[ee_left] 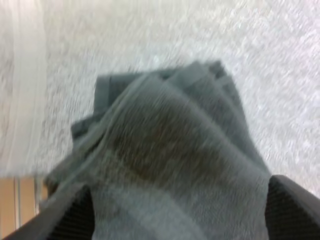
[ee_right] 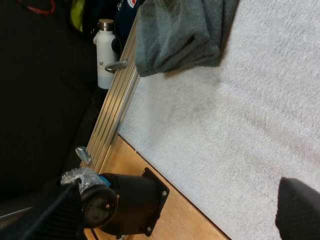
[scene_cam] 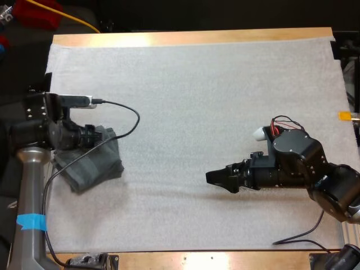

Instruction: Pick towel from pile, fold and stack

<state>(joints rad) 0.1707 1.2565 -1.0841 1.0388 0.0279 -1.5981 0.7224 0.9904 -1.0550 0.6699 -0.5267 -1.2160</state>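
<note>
A dark grey-green towel (scene_cam: 93, 163) lies crumpled near the left edge of the white mat (scene_cam: 214, 95). My left gripper (scene_cam: 104, 136) is well above the towel's far edge. In the left wrist view the towel (ee_left: 170, 150) bulges up between the two fingers (ee_left: 70, 215), which stand wide apart on either side of it, so the left gripper (ee_left: 177, 205) is open. My right gripper (scene_cam: 211, 178) hovers over bare mat right of centre and points left toward the towel. It is open (ee_right: 182, 200) with nothing between its fingers. The towel (ee_right: 180, 35) lies far ahead of it.
The mat's left edge and the table's wooden rim (ee_right: 150, 165) run close beside the towel. My left arm's base (ee_right: 125, 200) stands at the front left corner. A white bottle (ee_right: 105, 52) stands off the table beyond the rim.
</note>
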